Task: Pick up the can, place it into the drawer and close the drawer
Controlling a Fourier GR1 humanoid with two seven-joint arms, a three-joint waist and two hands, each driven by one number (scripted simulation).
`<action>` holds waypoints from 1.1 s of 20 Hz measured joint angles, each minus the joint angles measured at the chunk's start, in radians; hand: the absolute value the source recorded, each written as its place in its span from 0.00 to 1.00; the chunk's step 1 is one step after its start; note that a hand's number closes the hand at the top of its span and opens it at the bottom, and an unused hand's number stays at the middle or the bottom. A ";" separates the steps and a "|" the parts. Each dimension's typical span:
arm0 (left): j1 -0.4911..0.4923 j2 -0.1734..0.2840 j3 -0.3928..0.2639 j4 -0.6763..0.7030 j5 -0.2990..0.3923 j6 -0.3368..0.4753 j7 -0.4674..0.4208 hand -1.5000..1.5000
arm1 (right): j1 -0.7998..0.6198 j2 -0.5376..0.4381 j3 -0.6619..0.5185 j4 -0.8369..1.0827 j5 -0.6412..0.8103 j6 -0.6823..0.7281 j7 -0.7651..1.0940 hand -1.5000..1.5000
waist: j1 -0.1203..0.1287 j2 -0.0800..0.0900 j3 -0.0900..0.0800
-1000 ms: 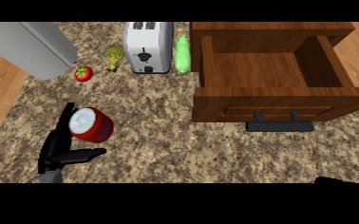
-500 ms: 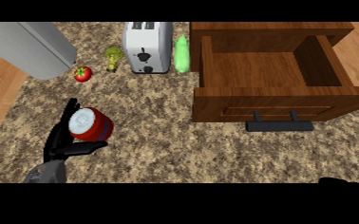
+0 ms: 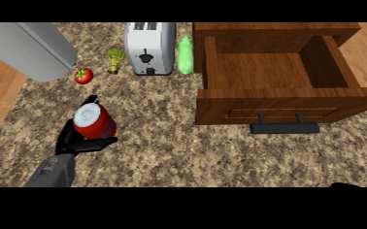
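Note:
A red can point(image 3: 93, 121) with a silver top stands upright on the speckled counter at the left. My left hand point(image 3: 79, 143) is wrapped around it from behind and below, fingers on its left side and thumb under its right side. The wooden drawer point(image 3: 276, 73) stands pulled open at the upper right, its inside bare, with a black handle point(image 3: 284, 127) on its front. Only a dark sliver of my right hand point(image 3: 347, 185) shows at the lower right edge.
A silver toaster point(image 3: 150, 47) stands at the back, with a green vegetable point(image 3: 186, 56) to its right and broccoli point(image 3: 114, 58) and a tomato point(image 3: 83, 75) to its left. A grey appliance point(image 3: 32, 48) fills the upper left corner.
My left hand has slid forward and closed in around the can, the thumb coming under its right side. The can stands slightly more upright.

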 measured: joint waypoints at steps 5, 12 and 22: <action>-0.041 -0.002 -0.009 0.038 0.006 -0.063 -0.014 1.00 | -0.018 -0.012 -0.022 0.012 -0.011 0.003 0.006 0.00 | 0.001 0.000 0.000; -0.090 -0.032 -0.023 0.053 0.008 -0.069 -0.037 1.00 | 0.007 0.019 -0.001 0.009 0.032 0.008 -0.039 0.00 | 0.002 -0.001 0.000; -0.209 -0.173 0.020 0.043 0.065 0.138 -0.009 1.00 | -0.021 0.023 0.001 0.017 0.057 -0.007 -0.035 0.00 | 0.001 0.000 0.000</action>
